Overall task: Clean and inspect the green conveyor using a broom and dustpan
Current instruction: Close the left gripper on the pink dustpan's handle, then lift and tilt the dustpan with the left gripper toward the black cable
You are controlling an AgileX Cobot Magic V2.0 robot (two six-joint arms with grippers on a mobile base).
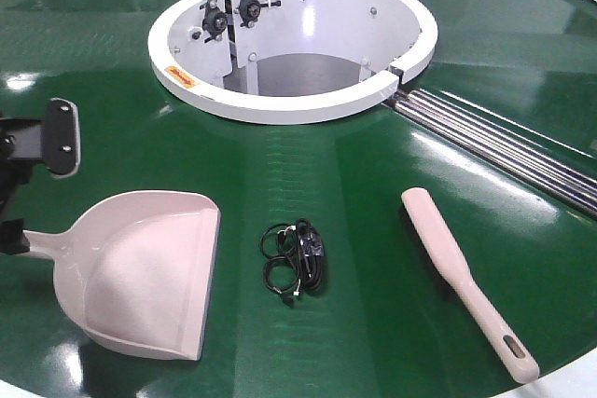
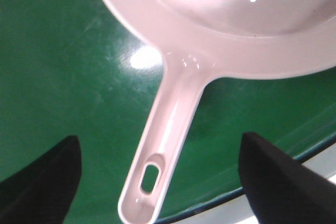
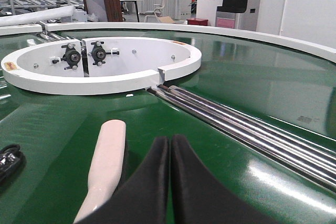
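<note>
The left fingers (image 2: 52, 182) stand wide, the handle of the pale beige plastic scoop-shaped dustpan (image 2: 220, 19) between them, touching neither. The right fingers (image 3: 152, 187) are pressed together on nothing, slim beige plastic broom (image 3: 107, 156) just left of them. Both tools lie on the glossy dark green conveyor surface (image 1: 373, 184) near its front edge, black cable bundle (image 1: 297, 258) between, white ring (image 1: 280, 104) beyond
</note>
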